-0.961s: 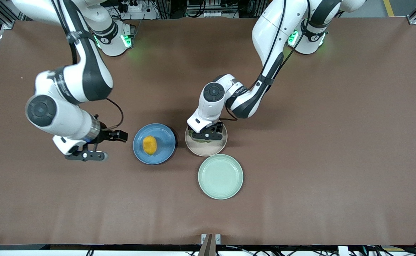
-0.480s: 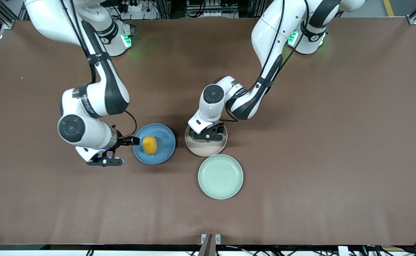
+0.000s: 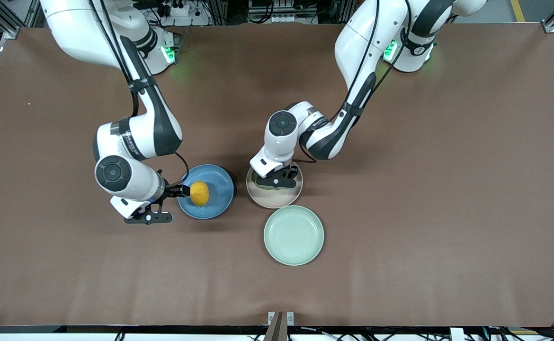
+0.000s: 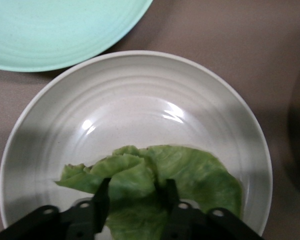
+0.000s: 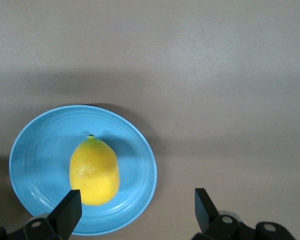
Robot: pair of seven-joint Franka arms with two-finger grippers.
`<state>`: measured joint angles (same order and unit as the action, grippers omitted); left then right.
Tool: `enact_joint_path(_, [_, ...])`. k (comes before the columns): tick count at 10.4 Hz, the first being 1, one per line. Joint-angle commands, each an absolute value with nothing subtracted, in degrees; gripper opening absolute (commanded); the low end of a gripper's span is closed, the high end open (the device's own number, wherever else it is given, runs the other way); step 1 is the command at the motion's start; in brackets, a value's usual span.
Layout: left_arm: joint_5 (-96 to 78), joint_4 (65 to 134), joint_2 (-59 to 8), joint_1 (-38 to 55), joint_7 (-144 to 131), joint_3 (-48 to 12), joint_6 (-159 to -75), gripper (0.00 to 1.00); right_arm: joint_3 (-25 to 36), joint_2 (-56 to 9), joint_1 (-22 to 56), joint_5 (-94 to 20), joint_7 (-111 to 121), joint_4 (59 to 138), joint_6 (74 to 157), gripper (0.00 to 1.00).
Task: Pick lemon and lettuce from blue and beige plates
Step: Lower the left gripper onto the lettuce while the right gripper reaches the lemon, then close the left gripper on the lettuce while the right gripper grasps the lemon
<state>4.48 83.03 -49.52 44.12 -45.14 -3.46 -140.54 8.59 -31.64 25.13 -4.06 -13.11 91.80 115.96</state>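
neither item is lifted yet. the left gripper [image 4: 135,197] is pinching the lettuce [image 4: 155,182], which is lying in the beige plate [image 4: 140,85]. the right gripper [image 5: 135,210], fingers spread, is hanging beside the lemon [image 5: 95,171] sitting on the blue plate [image 5: 35,150].

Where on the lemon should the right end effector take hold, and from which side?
Probably across the lemon's narrow middle, coming straight down from above. It lies on its side in the blue plate, long axis flat, and the raised rim hinders a low sideways approach. The open right end effector sits off-centre and likely needs shifting over it first.
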Motion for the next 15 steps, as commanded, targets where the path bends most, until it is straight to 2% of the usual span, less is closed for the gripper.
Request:
enact_joint_path(1, [6.3, 82.7, -48.7, 44.5, -47.6, -2.9, -140.3, 0.00, 8.8, -33.4, 27.1, -3.2, -14.1, 91.8, 119.8, 1.00])
enact_joint_path(5, [6.1, 82.6, -45.3, 43.9, -47.6, -2.9, -135.5, 0.00, 8.4, -33.8, 27.6, -3.3, -14.1, 98.0, 129.2, 1.00])
enact_joint_path(9, [5.9, 82.7, -40.8, 42.1, -47.5, -3.0, -130.8, 0.00, 8.3, -34.6, 28.9, -3.3, -16.7, 98.5, 129.6, 1.00])
enact_joint_path(11, [5.8, 82.8, -38.2, 39.5, -47.5, -3.1, -128.0, 0.00, 8.3, -34.5, 28.9, -3.3, -16.8, 101.3, 133.6, 1.00])
enact_joint_path(15, [5.9, 82.8, -35.5, 34.6, -46.2, -3.1, -124.8, 0.00, 8.3, -34.7, 30.6, -3.3, -19.8, 102.9, 135.8, 1.00])
